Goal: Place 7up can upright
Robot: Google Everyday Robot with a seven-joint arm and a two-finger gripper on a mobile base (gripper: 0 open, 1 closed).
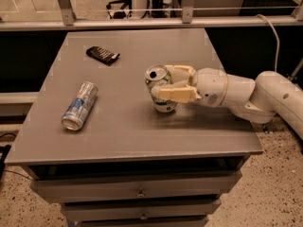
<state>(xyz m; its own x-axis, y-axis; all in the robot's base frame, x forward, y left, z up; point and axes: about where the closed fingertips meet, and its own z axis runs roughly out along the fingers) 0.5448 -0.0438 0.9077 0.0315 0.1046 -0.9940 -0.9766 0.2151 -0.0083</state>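
Note:
The 7up can (159, 79) is a short white and green can with a silver top. It stands nearly upright, tilted slightly left, with its base on or just above the grey table (128, 131) right of centre. My gripper (163, 83) reaches in from the right and is opening around the can, one cream finger (173, 94) in front of it and one behind. The white arm (246, 96) stretches off to the right edge.
A slimmer silver-and-blue can (79, 106) lies on its side at the table's left. A small dark flat object (102, 55) lies at the back left. Drawers (137, 190) sit below the table's front edge. A railing runs behind.

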